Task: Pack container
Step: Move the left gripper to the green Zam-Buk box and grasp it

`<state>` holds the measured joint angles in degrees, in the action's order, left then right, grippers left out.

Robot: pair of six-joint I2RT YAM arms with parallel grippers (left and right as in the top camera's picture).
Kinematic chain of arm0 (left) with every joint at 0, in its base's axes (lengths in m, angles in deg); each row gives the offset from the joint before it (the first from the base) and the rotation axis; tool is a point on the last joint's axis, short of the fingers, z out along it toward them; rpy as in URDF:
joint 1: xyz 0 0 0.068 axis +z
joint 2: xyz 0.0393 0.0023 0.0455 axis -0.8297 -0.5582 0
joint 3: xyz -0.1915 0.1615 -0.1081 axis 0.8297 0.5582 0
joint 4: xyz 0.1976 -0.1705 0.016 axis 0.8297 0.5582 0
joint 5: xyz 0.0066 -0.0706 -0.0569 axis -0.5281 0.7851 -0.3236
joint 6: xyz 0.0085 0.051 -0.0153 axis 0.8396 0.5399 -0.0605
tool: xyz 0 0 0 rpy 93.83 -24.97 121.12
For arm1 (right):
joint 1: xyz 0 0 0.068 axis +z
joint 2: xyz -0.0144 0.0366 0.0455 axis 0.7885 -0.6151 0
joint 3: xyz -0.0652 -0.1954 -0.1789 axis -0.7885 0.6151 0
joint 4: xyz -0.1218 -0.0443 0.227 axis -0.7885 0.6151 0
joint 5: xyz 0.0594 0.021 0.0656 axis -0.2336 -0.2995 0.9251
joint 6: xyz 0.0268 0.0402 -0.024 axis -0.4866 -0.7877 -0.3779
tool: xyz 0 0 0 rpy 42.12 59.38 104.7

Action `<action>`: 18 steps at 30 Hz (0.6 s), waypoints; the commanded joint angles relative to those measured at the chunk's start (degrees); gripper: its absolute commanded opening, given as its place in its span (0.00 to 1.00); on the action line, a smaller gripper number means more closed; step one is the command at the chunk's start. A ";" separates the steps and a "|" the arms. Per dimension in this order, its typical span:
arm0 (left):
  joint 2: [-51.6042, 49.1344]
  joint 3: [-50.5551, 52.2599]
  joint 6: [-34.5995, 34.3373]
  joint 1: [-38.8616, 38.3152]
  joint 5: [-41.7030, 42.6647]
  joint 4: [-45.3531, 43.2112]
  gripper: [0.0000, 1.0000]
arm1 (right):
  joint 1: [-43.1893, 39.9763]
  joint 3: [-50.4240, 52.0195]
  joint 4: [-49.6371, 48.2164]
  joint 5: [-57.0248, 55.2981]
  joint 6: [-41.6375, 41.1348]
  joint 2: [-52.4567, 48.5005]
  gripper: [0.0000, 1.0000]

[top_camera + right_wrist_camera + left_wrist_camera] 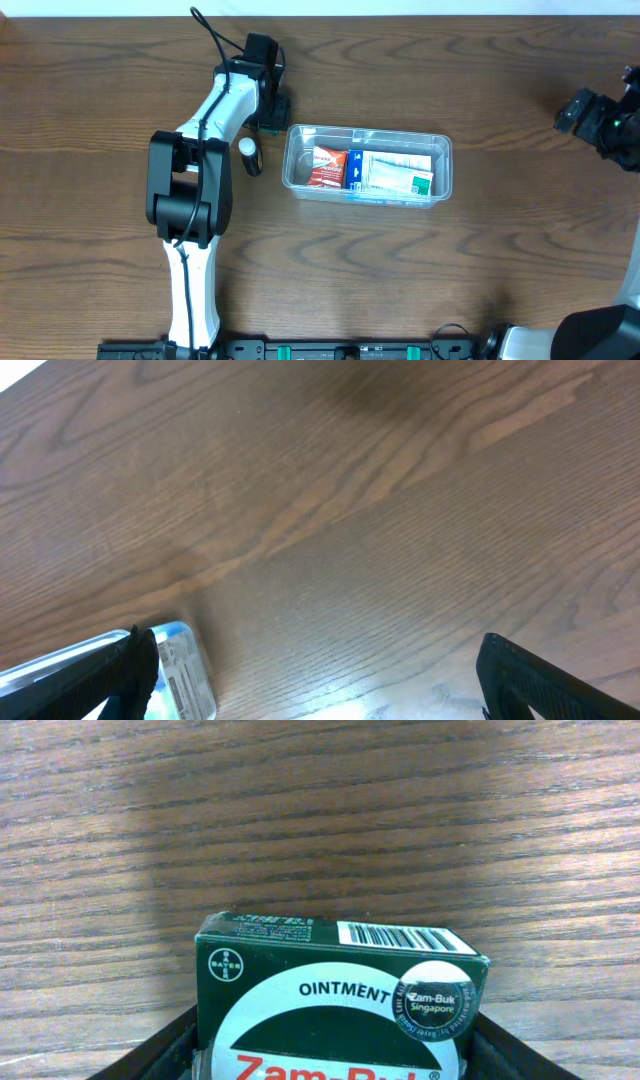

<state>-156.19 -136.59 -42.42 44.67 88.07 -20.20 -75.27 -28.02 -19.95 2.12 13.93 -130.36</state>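
While the left jaws are closing on a green ointment box (340,1010), the container (296,150) lies on the worktop (450,270) just beside them, on their right-arm side. It already holds a red packet (328,167) and a white-green box (395,172). Right jaws are apart, empty and well away from the container. Step, judged: grasping the box. Next move calls for bringing the left jaws over the container, lowering and releasing; free space looks tight. A white-capped bottle (248,152) lies near the left jaws, not packed yet.

This looks like a robot lab. A white and black robot arm (225,105) is fixed at the edge of a brown wood table (430,270), and a black cable (208,32) runs from it.
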 commanded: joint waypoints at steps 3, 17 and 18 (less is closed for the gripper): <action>-1.29 -1.03 0.37 0.22 -0.22 1.44 0.64 | -0.07 -0.11 0.02 0.02 -0.59 0.26 0.99; 10.54 -3.80 -1.38 0.22 -0.24 6.45 0.62 | -0.07 -0.11 0.02 0.00 -0.59 0.26 0.99; 11.54 -3.80 -1.53 0.22 -0.22 6.71 0.62 | -0.07 -0.11 0.04 0.02 -0.59 0.26 0.99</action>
<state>-150.29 -138.27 -42.70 44.67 88.05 -14.16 -75.27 -28.02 -19.95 2.12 13.93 -130.36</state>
